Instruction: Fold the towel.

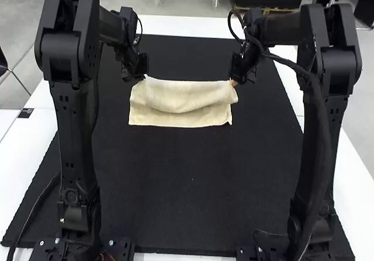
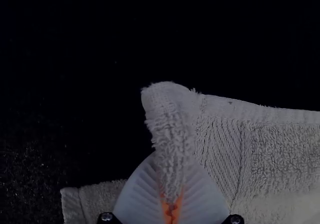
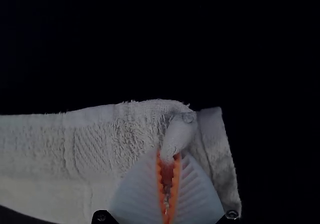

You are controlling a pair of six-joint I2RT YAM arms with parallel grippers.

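Mat (image 1: 193, 197), black, one: its near edge lies on my side, well short of the work. Towel (image 1: 181, 118), cream, one: in the far half of the mat, long axis running left to right, roughly parallel to the mat's far edge; near hem laid flat, an upper span slack above it, doubled but unsettled. Jaws, two pairs, at the far side of the cloth, so that its body lies on my side of both. Left gripper (image 2: 170, 184): clamped on a bunched part at the left far corner. Right gripper (image 3: 170, 159): clamped on a small pinch near the right far corner. Neither arm is nearer overall; each has its own end. By my judgement, the coming move wants both pairs travelling in step, square to that long axis, lest the span land skewed. Beyond: the mat's far edge.
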